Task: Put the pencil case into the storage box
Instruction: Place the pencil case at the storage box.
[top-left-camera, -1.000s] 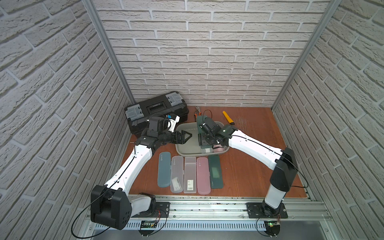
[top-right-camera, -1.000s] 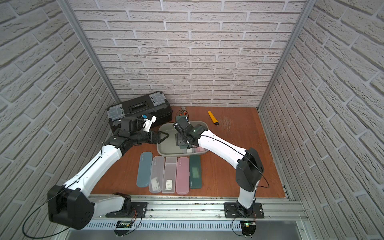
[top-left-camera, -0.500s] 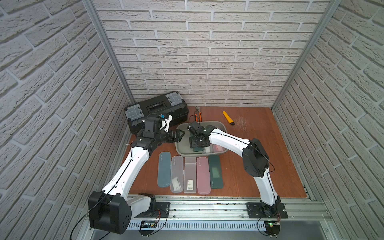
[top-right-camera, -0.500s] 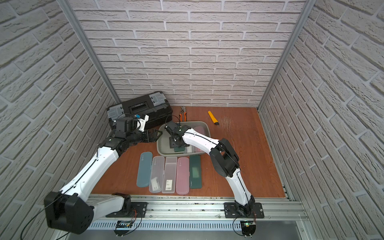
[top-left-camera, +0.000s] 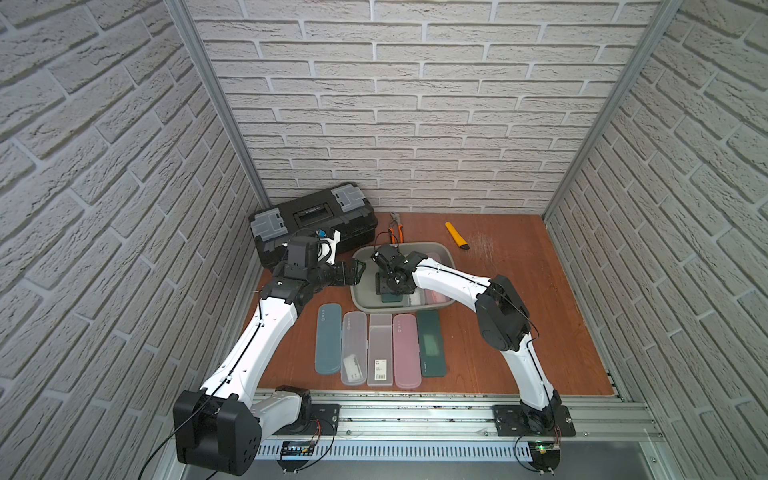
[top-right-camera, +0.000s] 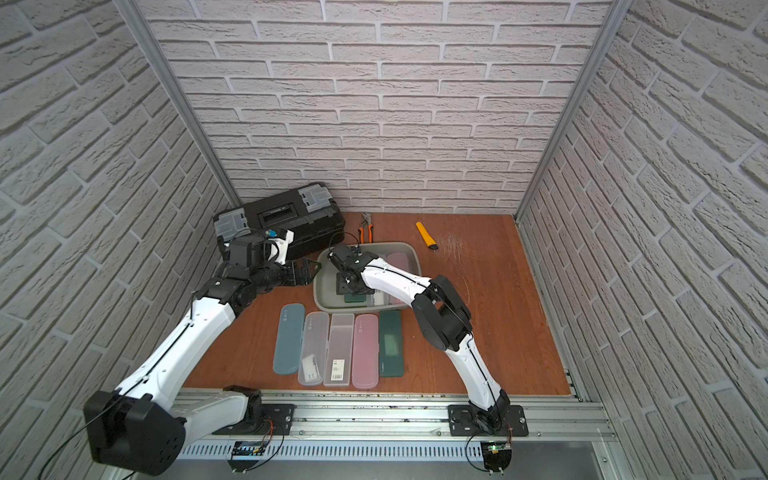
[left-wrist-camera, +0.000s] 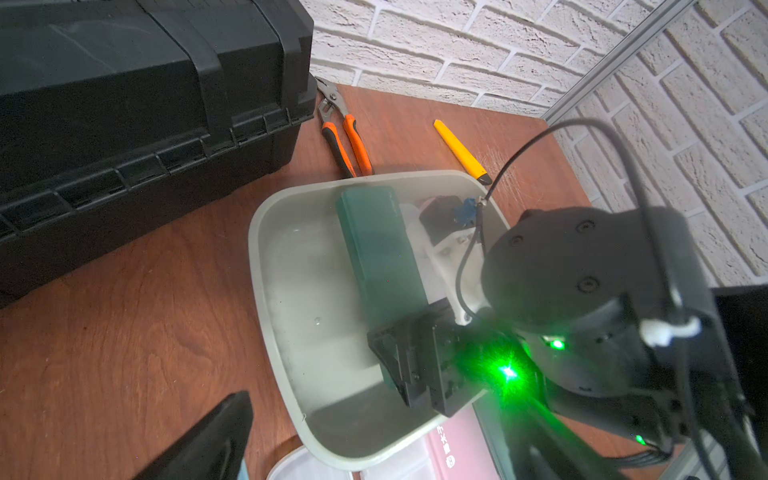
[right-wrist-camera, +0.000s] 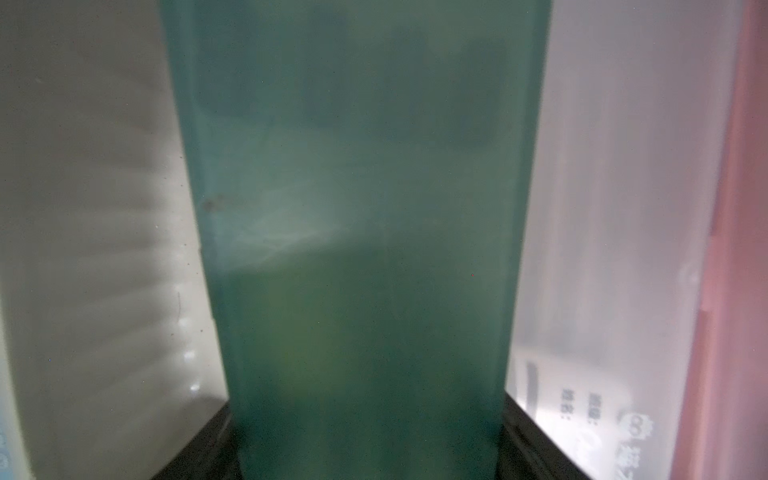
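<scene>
I am seeing the right tool (top-left-camera: 390, 289) reaching down into the shallow grey-green plastic storage box (top-left-camera: 432, 247) with rounded corners. The box is standing on the reddish-brown wooden desk (top-left-camera: 519, 311). In the right wrist view, the two black fingers (right-wrist-camera: 208, 453) are pressing on both long edges of the dark green rectangular plastic pencil case (right-wrist-camera: 357, 208), so this tool is clamped on it. The pencil case is lying lengthwise inside the storage box (left-wrist-camera: 257, 232), as the left wrist view is showing (left-wrist-camera: 378, 249). I cannot tell if it is resting flat on the floor of the box. Just beside it, a translucent white case (right-wrist-camera: 602, 249) is lying, and next to that a pink case (right-wrist-camera: 744, 249).

The left tool (top-left-camera: 358, 269) is hovering just outside the rim of the box, on the side of the black plastic toolbox with grey latches (top-left-camera: 316, 216). Its fingers (left-wrist-camera: 208, 440) are wide apart.

In front of the box, five more cases are lying side by side: blue-grey (top-left-camera: 327, 338), two clear ones (top-left-camera: 354, 353) (top-left-camera: 380, 349), pink (top-left-camera: 406, 351) and a second dark green one (top-left-camera: 430, 343). Behind the box, orange-handled pliers (top-left-camera: 397, 230) and a yellow utility knife (top-left-camera: 456, 235) are lying on the desk.
</scene>
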